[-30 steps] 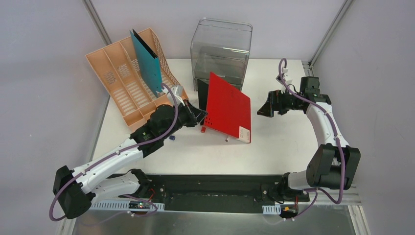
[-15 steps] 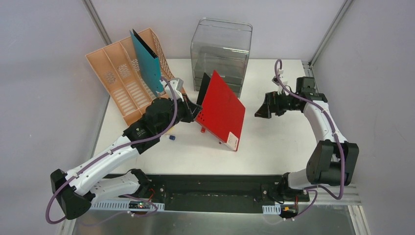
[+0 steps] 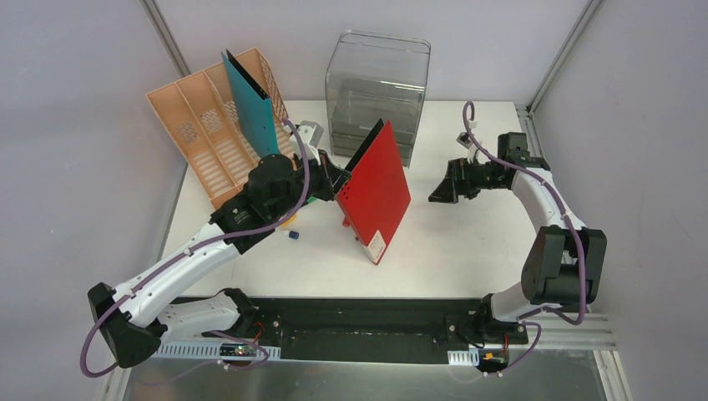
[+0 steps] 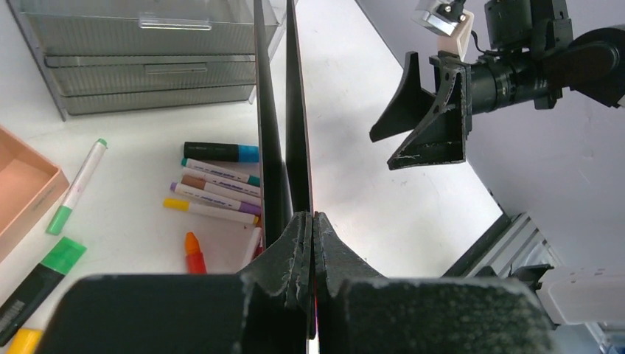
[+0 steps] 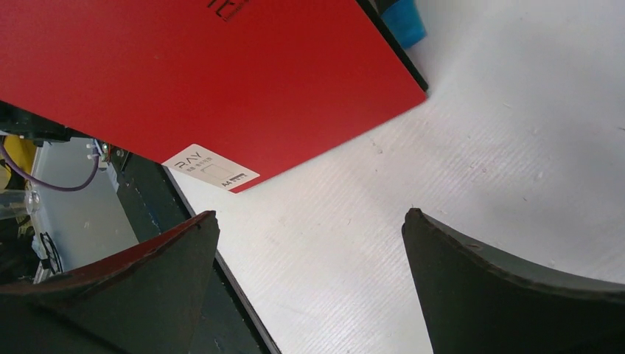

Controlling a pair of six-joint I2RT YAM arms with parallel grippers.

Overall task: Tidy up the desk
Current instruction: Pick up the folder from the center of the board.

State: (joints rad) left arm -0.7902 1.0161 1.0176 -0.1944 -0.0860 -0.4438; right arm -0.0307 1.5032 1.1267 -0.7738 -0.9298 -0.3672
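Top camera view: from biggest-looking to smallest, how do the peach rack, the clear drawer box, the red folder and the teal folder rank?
1. peach rack
2. clear drawer box
3. red folder
4. teal folder
Both folders stand tilted and partly edge-on, so the red one only looks larger; their true sizes may match.

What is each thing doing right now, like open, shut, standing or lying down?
left gripper: shut on the red folder
right gripper: open, holding nothing
red folder: tilted up, held by one edge
teal folder: standing in the peach rack
drawer box: drawers shut
markers: lying flat on the desk
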